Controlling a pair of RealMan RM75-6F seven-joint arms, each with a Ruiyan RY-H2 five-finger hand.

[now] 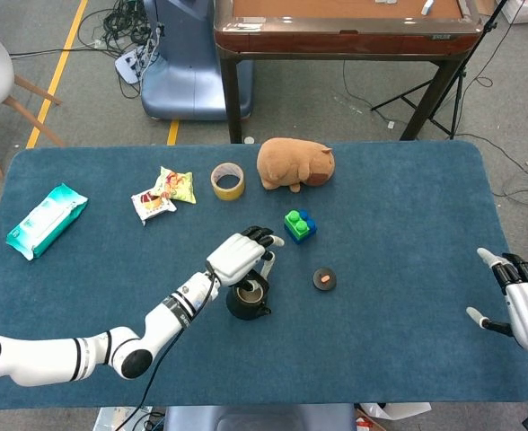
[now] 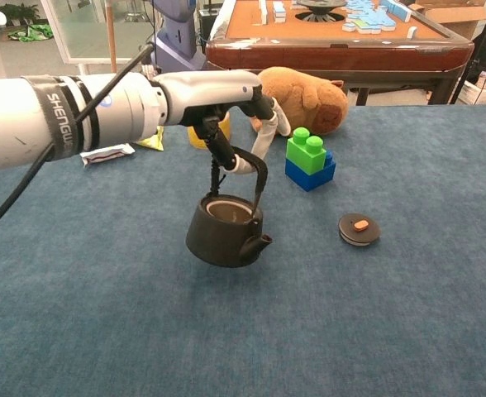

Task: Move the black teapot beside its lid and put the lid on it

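The left hand (image 2: 231,99) holds the black teapot (image 2: 224,236) by its arched handle, fingers hooked under the bail. In the chest view the pot hangs just left of centre, open-topped, with its short spout pointing toward the right of the frame; whether its base touches the blue table (image 2: 375,331) cannot be told. In the head view the same hand (image 1: 239,256) sits over the teapot (image 1: 248,299) near the middle of the picture.

The lid (image 2: 359,229), dark with a small orange knob, lies flat on the table to the right of the pot, near it but apart. In the head view the lid (image 1: 324,279) is up and to the right of the teapot.

The right hand (image 1: 526,301) is at the right edge of the head view, fingers spread and holding nothing.

Behind the pot stand a green and blue toy block (image 2: 309,158), a brown plush animal (image 2: 305,98) and a roll of yellow tape (image 1: 227,180). Snack packets (image 1: 166,193) and a teal wipes pack (image 1: 46,218) lie at upper left in the head view.
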